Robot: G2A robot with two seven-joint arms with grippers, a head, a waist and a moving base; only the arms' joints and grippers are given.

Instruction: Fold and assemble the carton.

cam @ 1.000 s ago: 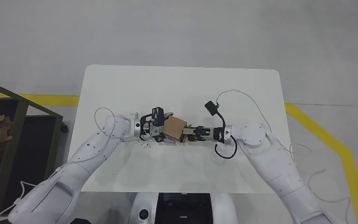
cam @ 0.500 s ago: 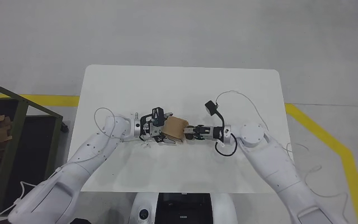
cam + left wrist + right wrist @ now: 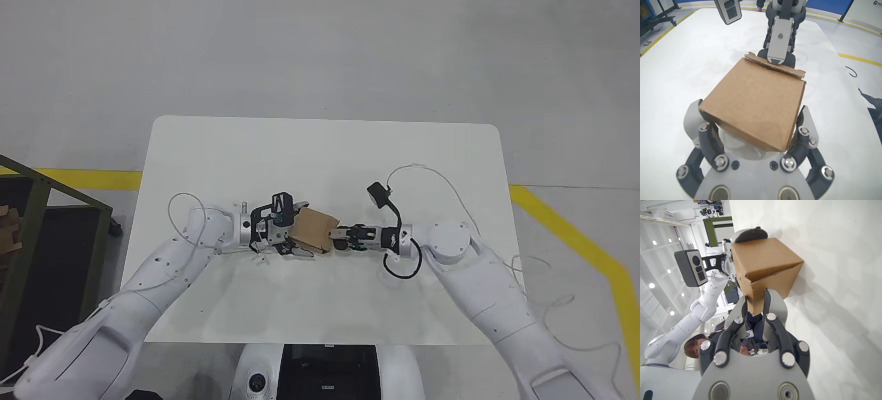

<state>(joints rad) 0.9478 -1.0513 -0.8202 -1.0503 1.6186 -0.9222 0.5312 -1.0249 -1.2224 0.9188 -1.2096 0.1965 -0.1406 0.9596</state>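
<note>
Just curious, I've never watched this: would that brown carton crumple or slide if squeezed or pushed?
Probably light: the carton looks like thin cardboard, hollow at the open end at the right gripper. Its walls would likely flex under a hard squeeze; the flap at the right gripper seems bendy. On the smooth table it may slide rather than tip.

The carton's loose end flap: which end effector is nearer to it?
Right. The right end effector pinches the flap; the left end effector is open around the carton at its opposite end.
</note>
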